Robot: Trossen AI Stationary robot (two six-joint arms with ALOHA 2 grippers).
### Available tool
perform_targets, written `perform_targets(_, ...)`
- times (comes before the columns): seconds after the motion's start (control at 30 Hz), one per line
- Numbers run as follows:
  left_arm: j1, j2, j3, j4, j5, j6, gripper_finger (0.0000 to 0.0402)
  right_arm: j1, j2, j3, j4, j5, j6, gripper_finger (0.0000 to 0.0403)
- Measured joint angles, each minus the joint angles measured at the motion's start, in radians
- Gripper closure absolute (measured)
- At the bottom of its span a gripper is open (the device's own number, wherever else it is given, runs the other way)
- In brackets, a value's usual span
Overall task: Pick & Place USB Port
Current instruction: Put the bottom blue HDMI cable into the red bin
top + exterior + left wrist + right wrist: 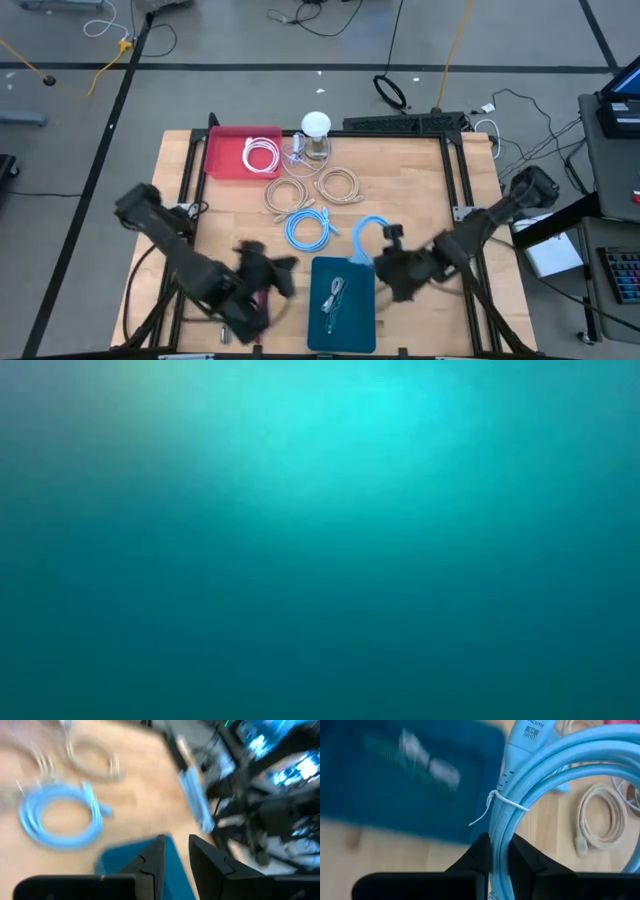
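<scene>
My right gripper is shut on a coiled light-blue HDMI cable bound with a white tie. In the high view this cable arcs beside the far right corner of a teal tray, which holds a small cable. My left gripper hovers at the tray's left side, narrowly open with nothing between its fingers. A second light-blue coil lies flat on the wood. The low view shows only a teal blur. My right gripper pinches the bundled strands of the light-blue coil between its two fingers, a little below the white tie. The fingers lie across the strands. The coil and its plug stretch away past the fingertips; whether any part rests on the table cannot be told.
A red tray at the table's far left holds a white cable. Beside it stands a white round-topped object. Beige coils lie mid-table. Bare wood shows along the table's right side.
</scene>
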Motion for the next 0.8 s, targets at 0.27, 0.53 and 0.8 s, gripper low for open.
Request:
perform_targets(0.27,-0.122,-0.228,0.001,-0.428,-0.176,-0.194,0.0314,-0.373,0.041,0.055,0.373,-0.118,-0.14,0.0372)
perform_targets(0.53,-0.169,-0.337,-0.022,-0.484,-0.172,-0.121,0.0314,-0.645,0.3,0.21,0.442,-0.365,-0.104,0.0372)
perform_targets(0.8,-0.044,-0.426,-0.137,-0.481,0.047,-0.084,0.0314,-0.62,0.552,0.629,0.253,-0.362,-0.205,0.0372)
